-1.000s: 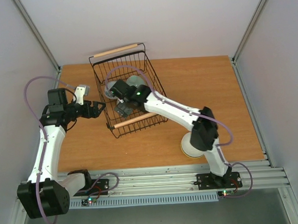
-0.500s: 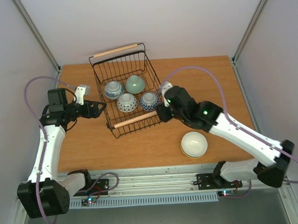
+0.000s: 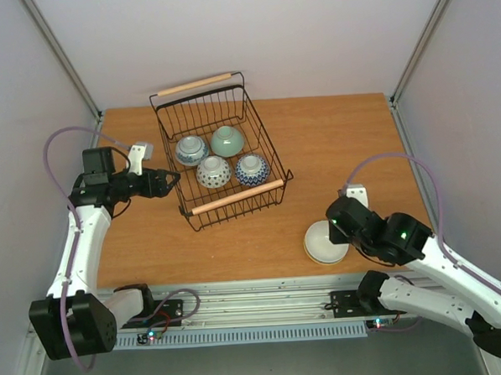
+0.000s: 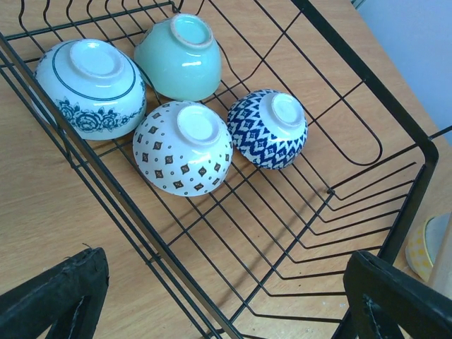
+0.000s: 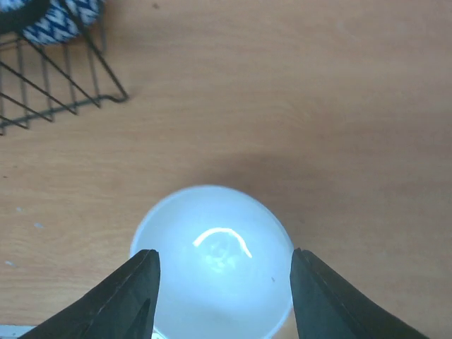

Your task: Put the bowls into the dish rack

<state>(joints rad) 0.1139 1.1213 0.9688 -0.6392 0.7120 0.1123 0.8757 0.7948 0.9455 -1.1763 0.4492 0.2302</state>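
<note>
The black wire dish rack (image 3: pixel 237 197) holds several bowls upside down: a blue floral one (image 3: pixel 191 148), a mint green one (image 3: pixel 228 141), a white one (image 3: pixel 213 172) with dark brown diamonds and a blue zigzag one (image 3: pixel 252 169). A cream bowl (image 3: pixel 321 244) stands upright on the table near the front edge. My right gripper (image 5: pixel 222 296) hovers over this bowl (image 5: pixel 212 261), open, one finger at each side of its rim; whether they touch it I cannot tell. My left gripper (image 3: pixel 168 182) is open, empty, beside the rack's left wall (image 4: pixel 106 205).
Grey walls close in the wooden table (image 3: pixel 349 140) on three sides. A metal rail (image 3: pixel 264 292) runs along the front edge, just in front of the cream bowl. The rack's near corner (image 5: pixel 63 92) lies up and left of my right gripper.
My right arm has pulled out of the rack and swung to the front right, over the cream bowl, its jaws narrowing. The left arm has stayed put.
</note>
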